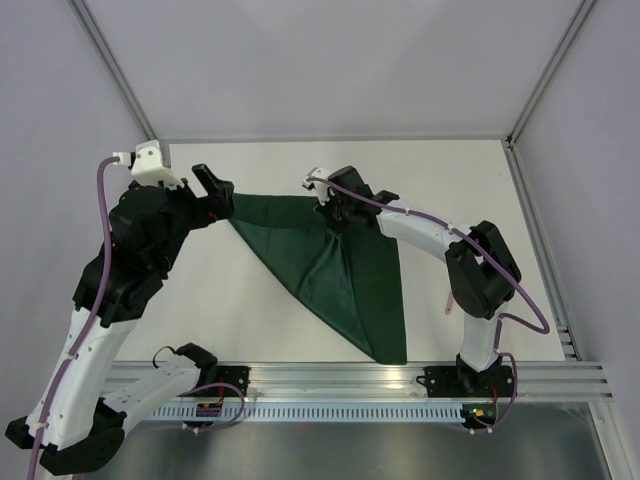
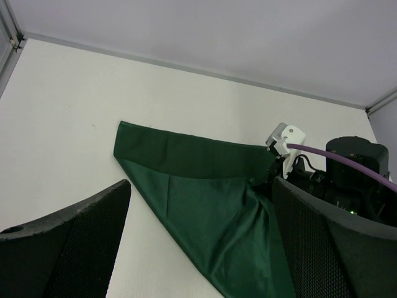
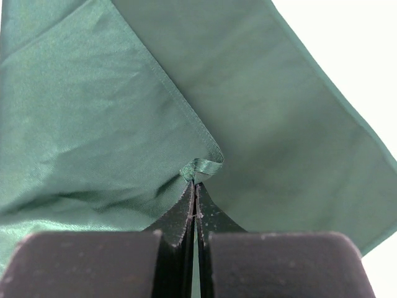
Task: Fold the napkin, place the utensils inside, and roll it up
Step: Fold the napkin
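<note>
My right gripper (image 3: 194, 186) is pinched tight on a hemmed corner of the napkin (image 1: 345, 285), fingers pressed together with a small fold of cloth bunched at their tips. The green cloth lies on the table (image 1: 260, 330) as a rough triangle, its long point toward six o'clock. My left gripper (image 1: 215, 190) hangs spread wide high above the table. It's well clear of the cloth.

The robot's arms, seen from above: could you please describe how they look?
The left arm and right arm both have white shell links joined by bulky black joints, with a purple cable running along each. The fingers are black with mesh-textured pads.
</note>
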You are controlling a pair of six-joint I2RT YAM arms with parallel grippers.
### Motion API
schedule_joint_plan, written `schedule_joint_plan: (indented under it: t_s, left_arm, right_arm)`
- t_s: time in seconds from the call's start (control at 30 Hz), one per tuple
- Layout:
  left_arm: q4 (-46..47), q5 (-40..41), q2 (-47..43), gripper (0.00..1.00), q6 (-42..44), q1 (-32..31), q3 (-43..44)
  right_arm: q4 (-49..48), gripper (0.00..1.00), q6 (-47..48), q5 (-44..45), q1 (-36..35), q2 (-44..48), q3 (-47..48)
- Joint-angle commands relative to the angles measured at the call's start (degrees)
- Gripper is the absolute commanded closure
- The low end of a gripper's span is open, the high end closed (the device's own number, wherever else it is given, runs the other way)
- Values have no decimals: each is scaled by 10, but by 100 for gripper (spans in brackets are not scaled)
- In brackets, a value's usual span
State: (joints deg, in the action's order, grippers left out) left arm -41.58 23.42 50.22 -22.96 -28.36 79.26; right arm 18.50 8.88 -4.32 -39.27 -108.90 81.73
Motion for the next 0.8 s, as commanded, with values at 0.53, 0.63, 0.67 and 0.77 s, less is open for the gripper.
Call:
schedule_joint_plan:
  t_s: [0.53,0.63,0.67,0.77]
  left_arm:
    - [26,-17,12,2,10,1,-4]
    - [27,-19,15,2,10,1,-4]
    - [28,-19,16,2,10,1,-4]
    - [29,-19,16,2,9,1,-5]
  right_arm:
    - [-35,100,17,18,83,26,-10]
    - [-38,100,16,17,93,24,-8]
    - [-39,100,16,16,96,22,-7]
    - [-39,100,16,14,106,19,-4]
